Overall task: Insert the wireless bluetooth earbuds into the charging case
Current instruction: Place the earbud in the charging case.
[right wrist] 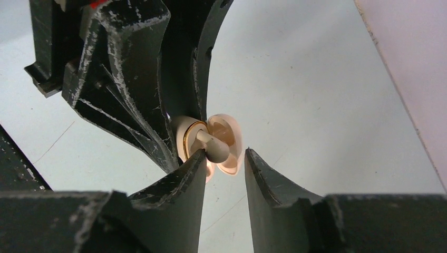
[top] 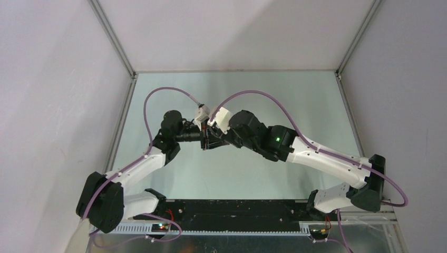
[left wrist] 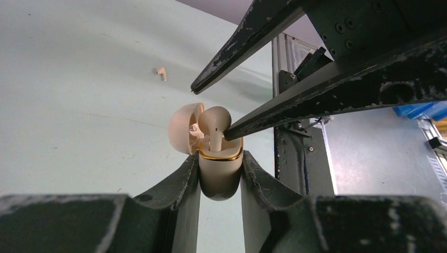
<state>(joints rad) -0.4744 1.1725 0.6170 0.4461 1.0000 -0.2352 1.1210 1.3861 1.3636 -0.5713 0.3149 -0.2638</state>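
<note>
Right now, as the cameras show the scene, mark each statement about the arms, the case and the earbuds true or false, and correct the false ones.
1. The left gripper clamps the charging case. True.
2. The case's lid is shut. False: the lid is swung open.
3. An off-white earbud stands stem-down in the case's mouth. True.
4. The right gripper squeezes that earbud from both sides. False: its jaws stand apart, and only one finger touches the earbud.
5. A second earbud lies loose on the table. True.
</note>
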